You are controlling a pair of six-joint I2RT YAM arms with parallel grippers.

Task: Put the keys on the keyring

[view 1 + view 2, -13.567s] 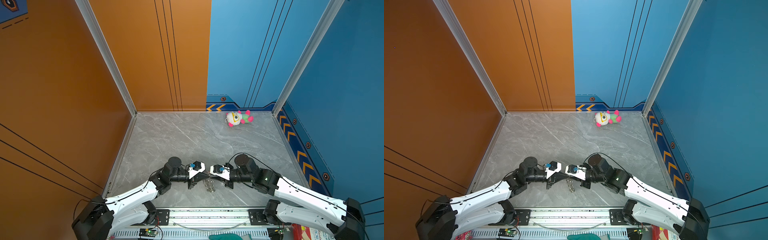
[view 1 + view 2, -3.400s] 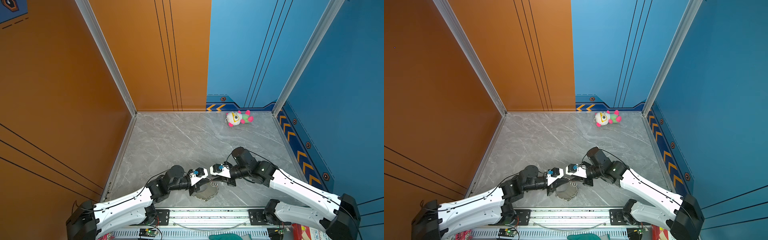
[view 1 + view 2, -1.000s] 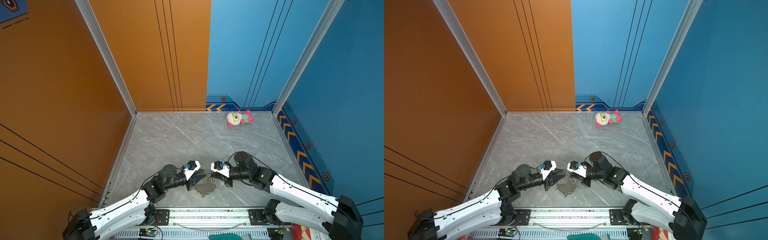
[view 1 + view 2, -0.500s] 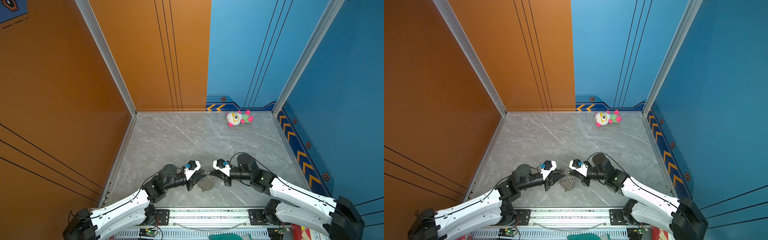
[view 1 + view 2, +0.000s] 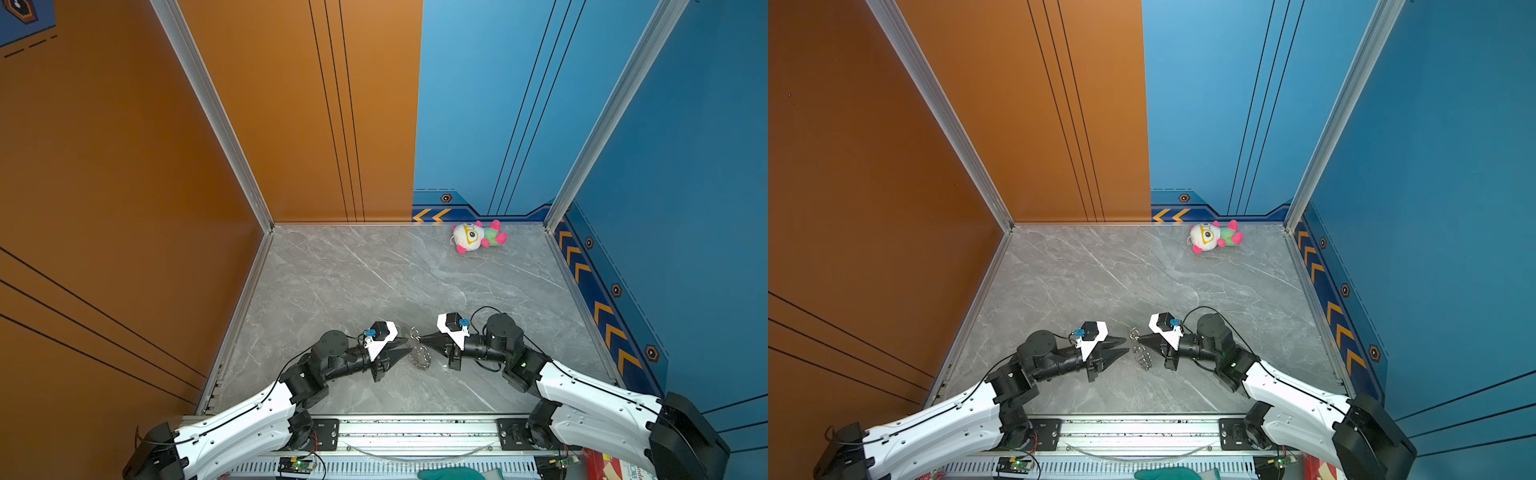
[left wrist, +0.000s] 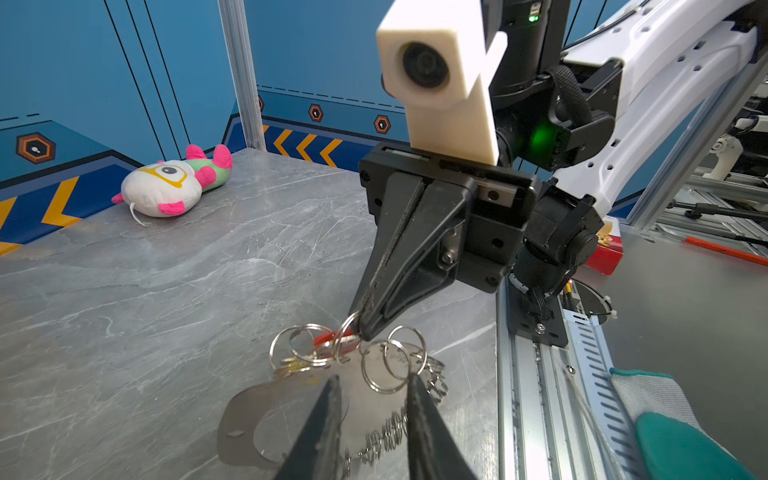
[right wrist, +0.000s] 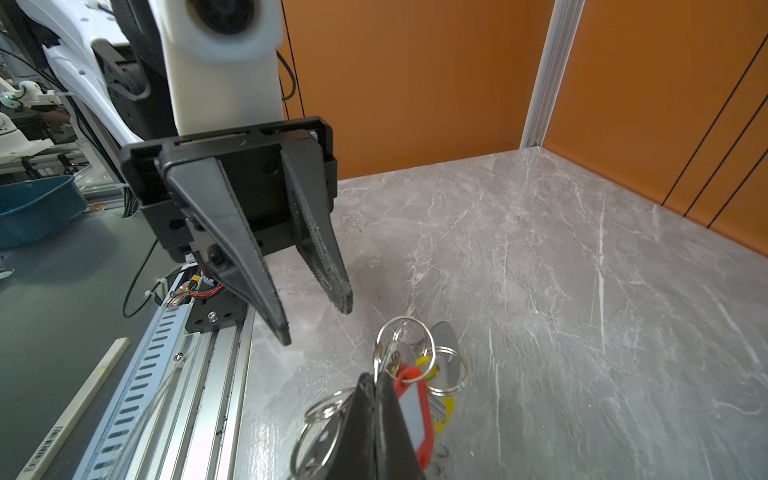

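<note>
The keyring [image 5: 420, 358] [image 5: 1143, 355] is a flat grey metal plate [image 6: 266, 399] edged with silver wire rings, near the front rail between both grippers. My right gripper [image 7: 376, 376] [image 5: 420, 341] [image 6: 362, 328] is shut on one wire ring [image 7: 379, 349] and holds it up. Against its fingers hang key tags, a red one [image 7: 415, 411] [image 6: 328, 337] and, behind it, a yellow one [image 7: 444, 409]. My left gripper [image 6: 374, 377] [image 5: 1127, 345] [image 7: 314, 323] is open just above the plate, with nothing between its fingers.
A white, green and pink plush toy [image 5: 478, 237] [image 5: 1214, 237] [image 6: 174, 183] lies at the back right by the blue wall. The aluminium rail [image 5: 415, 432] runs along the front edge. Orange and blue walls enclose the grey marble table [image 5: 374, 282].
The keyring bundle has shifted slightly away from the front rail and looks narrower from above, drawn up by my right gripper. The left gripper has opened in about the same place.
</note>
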